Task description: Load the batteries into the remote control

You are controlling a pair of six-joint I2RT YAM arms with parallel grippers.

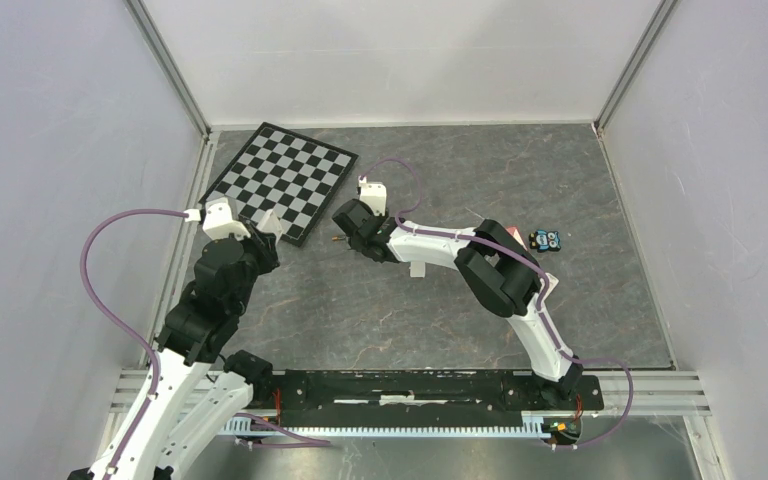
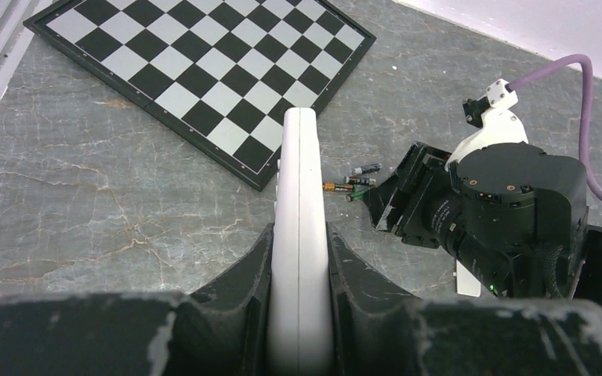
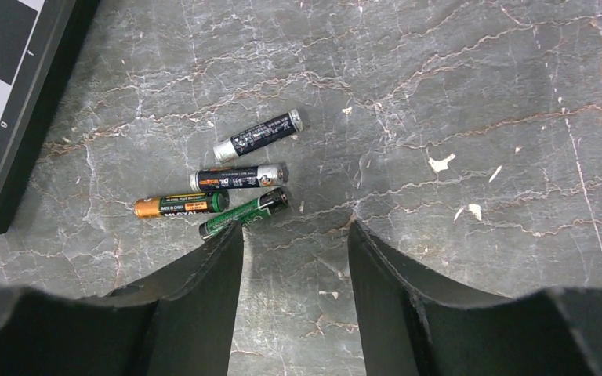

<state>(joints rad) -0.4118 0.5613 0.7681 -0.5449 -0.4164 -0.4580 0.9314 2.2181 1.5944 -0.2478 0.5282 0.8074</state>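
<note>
Remote control (image 2: 298, 157) sits edge-on, pinched between left gripper (image 2: 299, 243) fingers above the table (image 3: 478, 117). Four batteries (image 3: 239, 178) lie loose beside the chessboard (image 3: 0, 94); right gripper (image 3: 296, 235) fingers spread just over them, nothing between

The left hand (image 1: 260, 229) and right hand (image 1: 345, 238) flank the chessboard (image 1: 280, 178) corner; small dark object (image 1: 546, 240) well right

The grey marbled stone-look table surface (image 3: 478, 117) is looking matt, with white veins and chipped pale flecks. The 4 slim cylindrical batteries (image 3: 239, 178) are wearing glossy printed wraps, their bare metal ends shining. The white rectangular plastic remote control (image 2: 298, 235) is appearing smooth and satin. The black fingers (image 3: 196, 298) of the right gripper (image 3: 296, 235) are looking matt and grainy. The black-and-white chessboard (image 2: 204, 70) is giving off a slight sheen.
</note>
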